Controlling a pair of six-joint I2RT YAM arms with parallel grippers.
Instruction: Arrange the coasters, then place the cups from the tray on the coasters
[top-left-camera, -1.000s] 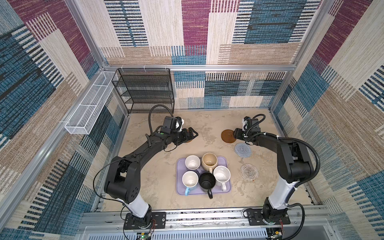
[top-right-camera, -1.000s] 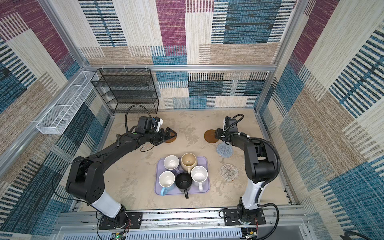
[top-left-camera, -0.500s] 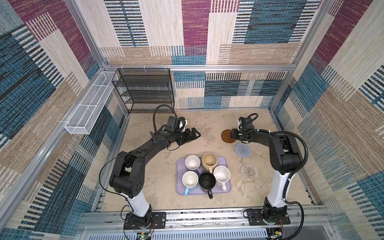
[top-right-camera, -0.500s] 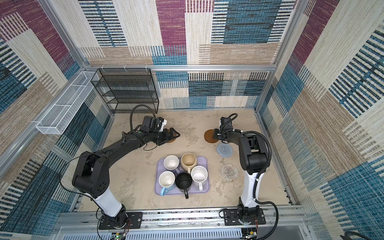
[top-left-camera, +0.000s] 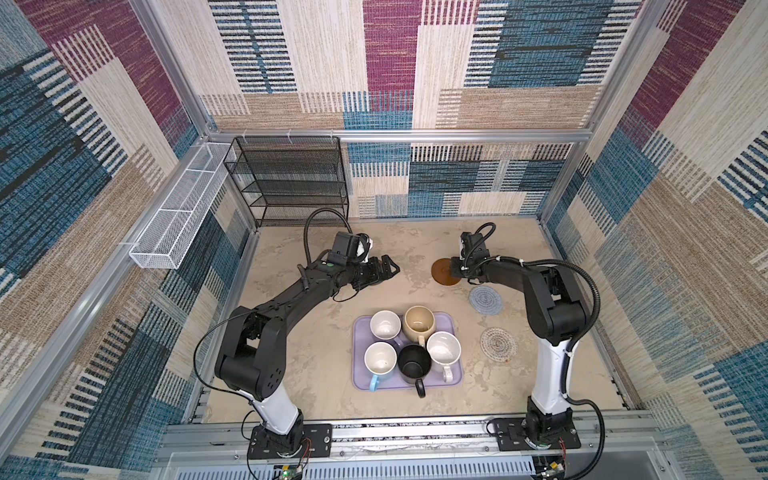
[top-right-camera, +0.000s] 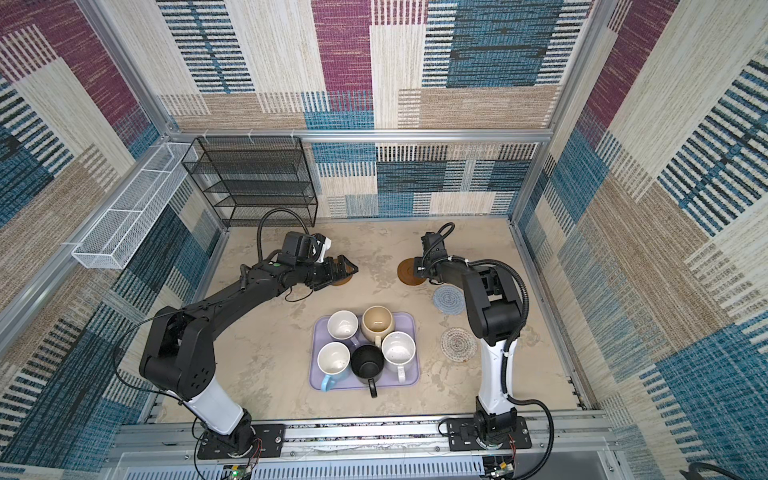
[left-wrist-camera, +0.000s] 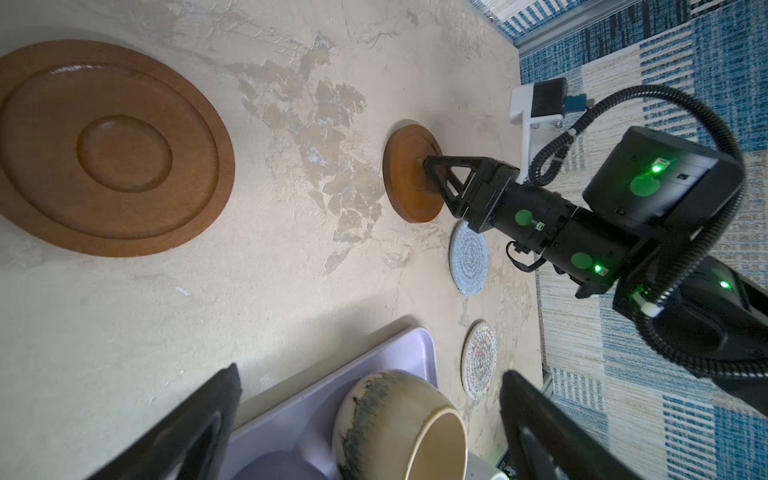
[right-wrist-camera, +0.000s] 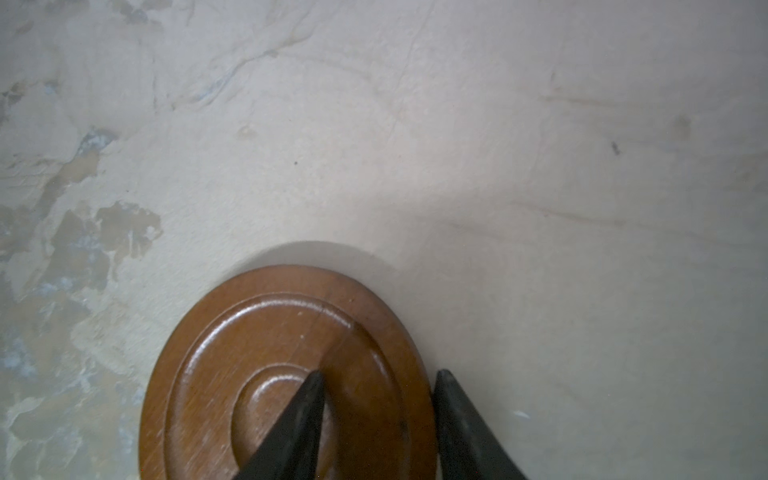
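Covering the room on three sides are tall woven walls (top-left-camera: 374, 62) in blue, plum and sand blocks. Below them lies the table (top-left-camera: 316, 374), a pale beige top with darker blotches like worn stone. A black wire shelf (top-left-camera: 291, 183) stands in the far left corner, and a long white wire basket (top-left-camera: 174, 224) hangs on the left wall. Near the middle sits the purple tray (top-left-camera: 449, 322) with all five cups on it: lavender cup (top-left-camera: 385, 325), beige cup (top-left-camera: 419, 323), blue cup (top-left-camera: 380, 362), black cup (top-left-camera: 413, 365) and speckled cup (top-left-camera: 444, 351). Right of the tray lie three coasters in a row: the whitish coaster (top-left-camera: 498, 344) nearest, the grey-blue coaster (top-left-camera: 485, 300) next, the far brown coaster (top-left-camera: 442, 272) last. A second brown coaster (left-wrist-camera: 112, 149) lies behind the left part of the tray. The left gripper (top-right-camera: 351, 268) hangs over it with its fingers spread wide and holds nothing. The right gripper (right-wrist-camera: 380, 372) is down at the far brown coaster, fingers part way apart. One tip is over the middle dip of the disc, and one is just outside its rim. Whether they squeeze it, I cannot tell.
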